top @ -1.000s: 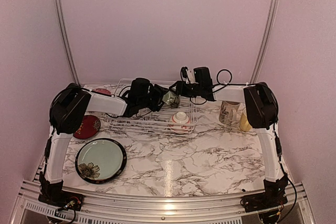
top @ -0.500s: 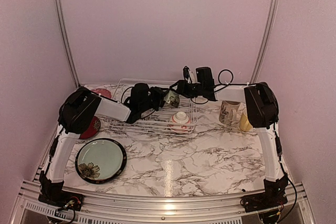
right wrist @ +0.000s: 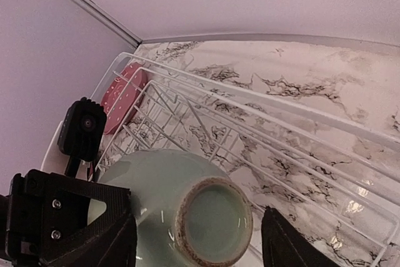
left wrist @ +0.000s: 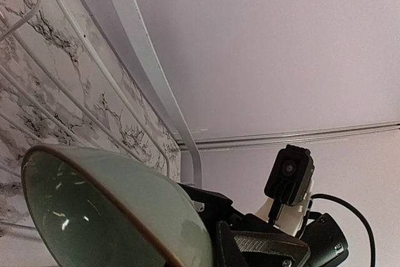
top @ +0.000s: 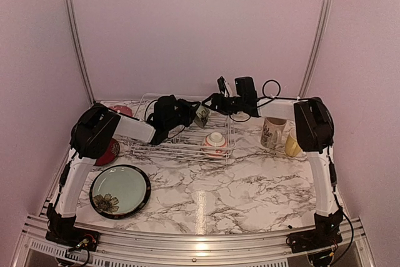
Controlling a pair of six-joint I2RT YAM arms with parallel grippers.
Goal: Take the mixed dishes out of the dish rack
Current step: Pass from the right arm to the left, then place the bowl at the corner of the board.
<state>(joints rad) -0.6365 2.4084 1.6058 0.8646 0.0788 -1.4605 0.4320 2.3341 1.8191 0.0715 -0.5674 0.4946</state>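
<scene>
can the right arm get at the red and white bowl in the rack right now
Probably not yet: the right gripper straddles a green bowl over the rack. The red-white bowl itself sits uncovered at its near right corner.

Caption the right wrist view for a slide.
A green bowl, foot toward the camera, between the fingers of the right gripper over the wire rack; pink dotted plate beyond.
</scene>
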